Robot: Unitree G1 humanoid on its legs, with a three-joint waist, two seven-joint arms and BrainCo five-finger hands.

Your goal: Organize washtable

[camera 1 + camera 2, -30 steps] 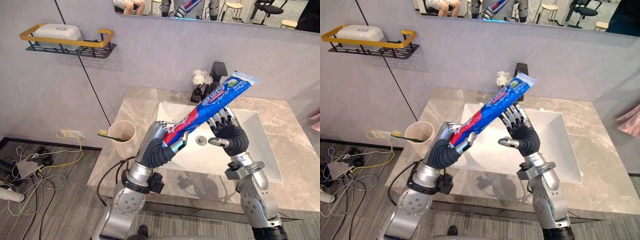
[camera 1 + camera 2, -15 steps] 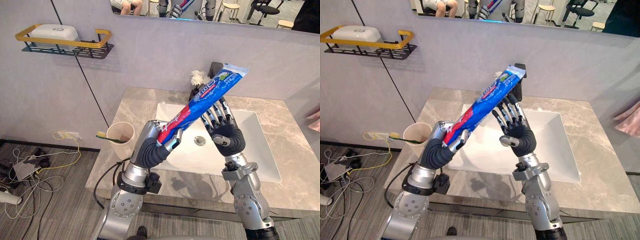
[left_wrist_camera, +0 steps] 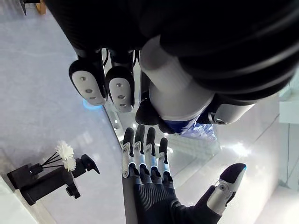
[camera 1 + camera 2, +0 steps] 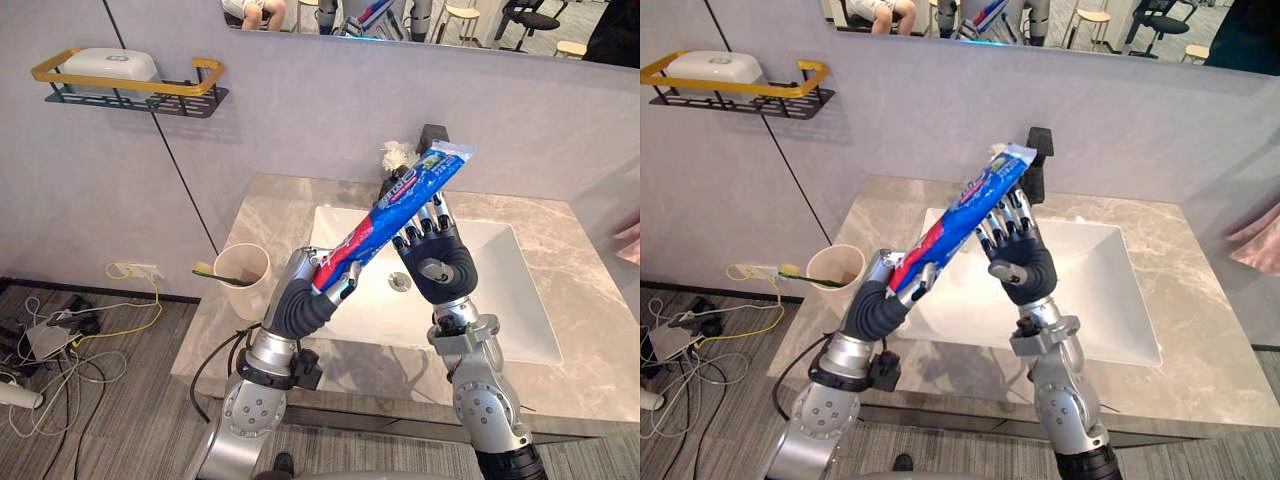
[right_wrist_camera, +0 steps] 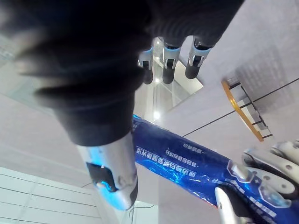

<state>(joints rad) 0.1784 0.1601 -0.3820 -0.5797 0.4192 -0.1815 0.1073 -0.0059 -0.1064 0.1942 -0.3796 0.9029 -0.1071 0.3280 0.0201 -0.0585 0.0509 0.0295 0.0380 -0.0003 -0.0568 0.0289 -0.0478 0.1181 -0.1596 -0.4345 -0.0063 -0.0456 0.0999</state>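
Left hand (image 4: 303,308) and right hand (image 4: 441,272): backs and wrists under dark ribbed covers, silver fingers (image 3: 138,157) with dark tips. Left arm (image 4: 255,408), at 7 o'clock: silver-grey, round joint housing ringed with small screws, black block above it. Right arm (image 4: 482,402), at 5 o'clock: silver-grey rounded shell, silver wrist collar.
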